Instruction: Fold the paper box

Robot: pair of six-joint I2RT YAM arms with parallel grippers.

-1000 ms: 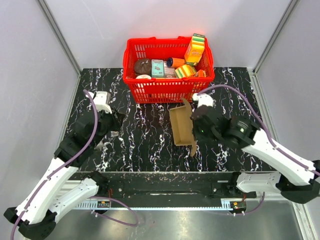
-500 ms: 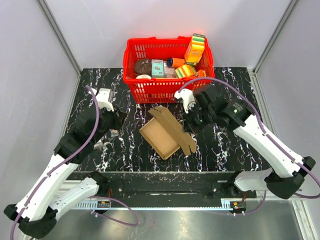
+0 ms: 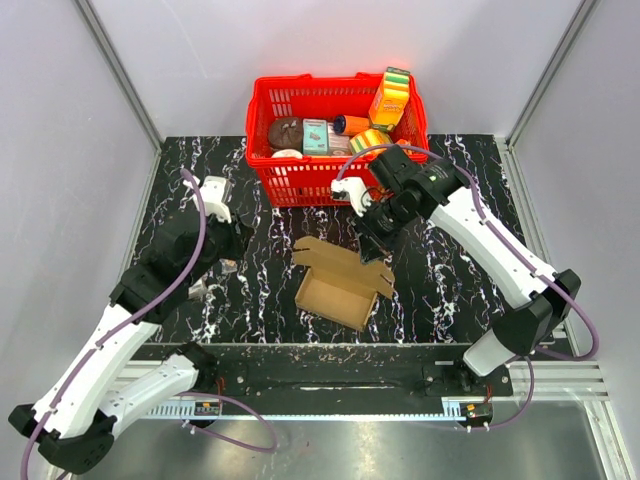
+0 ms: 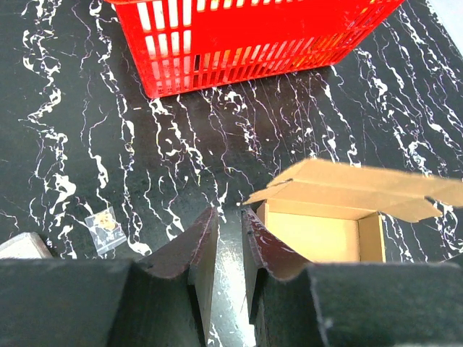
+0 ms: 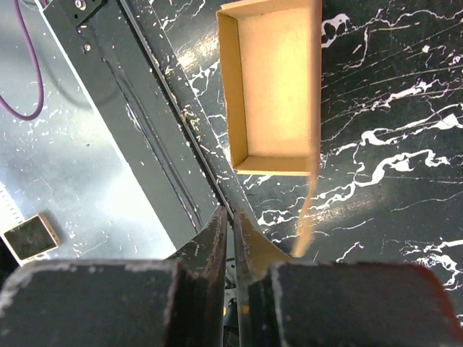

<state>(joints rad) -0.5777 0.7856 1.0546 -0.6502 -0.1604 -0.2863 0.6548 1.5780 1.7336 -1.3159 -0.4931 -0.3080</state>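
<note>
The paper box [image 3: 337, 291] lies on the black marbled table as an open brown cardboard tray, its lid flap [image 3: 341, 258] standing up along the far side. My right gripper [image 3: 374, 246] hovers just over the lid's right end. In the right wrist view its jaws [image 5: 233, 214] are shut with nothing between them, and the lid's edge [image 5: 312, 137] passes beside them. The tray [image 5: 275, 87] lies beyond. My left gripper [image 3: 238, 240] is left of the box, narrowly open and empty [image 4: 230, 217], with the box [image 4: 325, 231] just to its right.
A red plastic basket [image 3: 300, 180] with several printed packages stands at the back of the table, close behind the right gripper. A small clear packet [image 4: 103, 223] lies on the table near the left gripper. The table's front rail [image 5: 145, 108] runs beside the box.
The box has turned, its lid swinging from the right side to the far side. The right gripper has pulled back toward the basket and stayed shut.
</note>
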